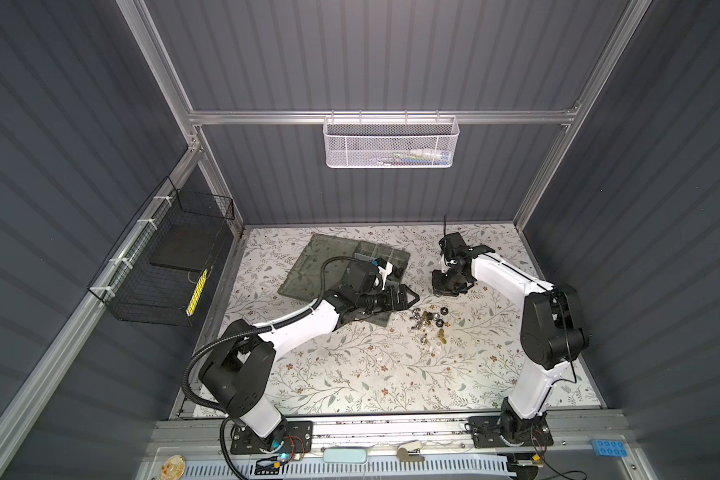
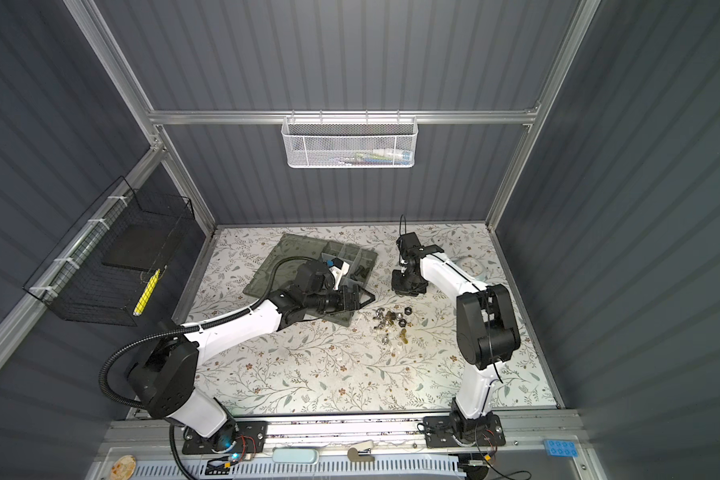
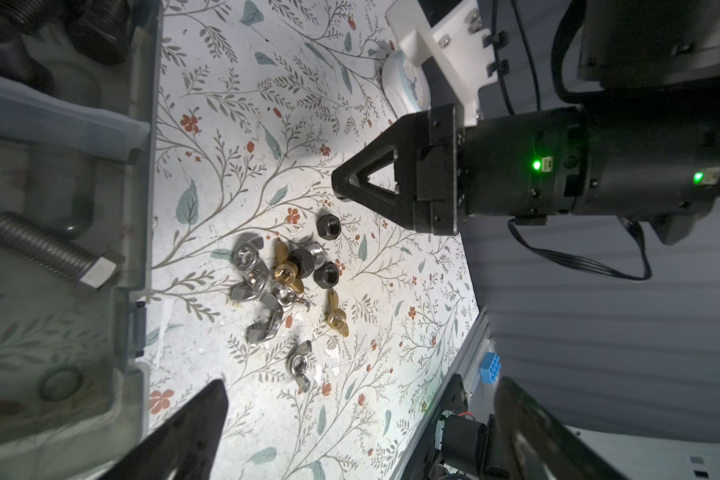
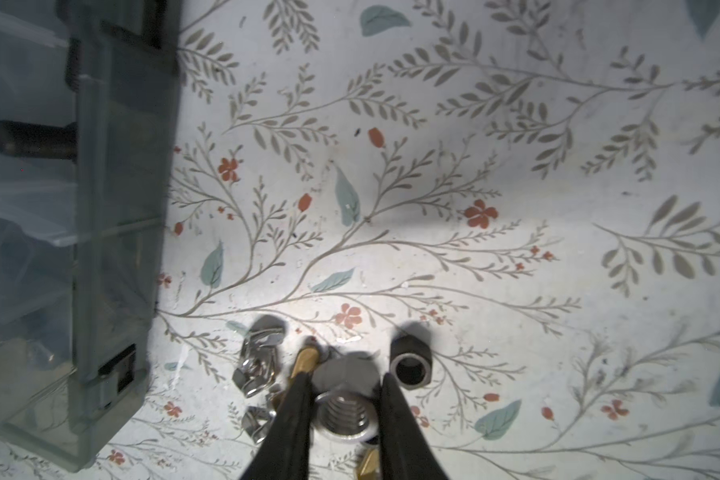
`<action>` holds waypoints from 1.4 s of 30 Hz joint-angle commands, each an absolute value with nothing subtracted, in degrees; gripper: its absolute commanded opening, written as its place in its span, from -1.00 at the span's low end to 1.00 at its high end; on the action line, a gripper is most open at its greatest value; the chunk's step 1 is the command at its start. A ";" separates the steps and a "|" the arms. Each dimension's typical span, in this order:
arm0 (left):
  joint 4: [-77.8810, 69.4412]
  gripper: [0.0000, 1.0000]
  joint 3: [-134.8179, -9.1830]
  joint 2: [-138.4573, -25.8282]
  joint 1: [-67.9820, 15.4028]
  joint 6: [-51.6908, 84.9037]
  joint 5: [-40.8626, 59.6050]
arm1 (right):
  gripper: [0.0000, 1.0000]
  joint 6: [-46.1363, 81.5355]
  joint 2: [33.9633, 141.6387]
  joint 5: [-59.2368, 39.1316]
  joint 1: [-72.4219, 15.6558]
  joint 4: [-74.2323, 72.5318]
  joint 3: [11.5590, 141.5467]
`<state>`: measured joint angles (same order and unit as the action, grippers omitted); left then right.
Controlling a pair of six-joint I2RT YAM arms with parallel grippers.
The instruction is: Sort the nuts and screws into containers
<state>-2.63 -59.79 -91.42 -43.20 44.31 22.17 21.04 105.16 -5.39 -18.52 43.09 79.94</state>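
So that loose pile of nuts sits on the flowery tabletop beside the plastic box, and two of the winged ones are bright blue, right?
Not quite: the two coloured wing nuts are brass-coloured, not blue, as the left wrist view shows. The rest holds: the pile of nuts sits on the flowery tabletop beside the plastic box.
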 commanded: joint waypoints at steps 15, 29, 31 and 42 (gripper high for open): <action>-0.76 0.99 -48.73 -77.94 -35.51 44.45 22.67 | -0.63 26.69 105.64 -16.02 -26.92 41.14 86.58; 2.35 1.00 -40.90 -68.12 -26.93 45.48 24.96 | -0.60 30.38 112.49 -22.25 -33.15 39.90 95.24; 0.91 0.99 -38.92 -67.26 -24.82 47.11 26.50 | -0.59 31.02 113.66 -23.02 -33.83 39.37 96.41; -2.27 0.99 -34.10 -66.01 -17.98 49.88 31.68 | -0.54 33.37 120.20 -25.88 -37.23 38.25 101.45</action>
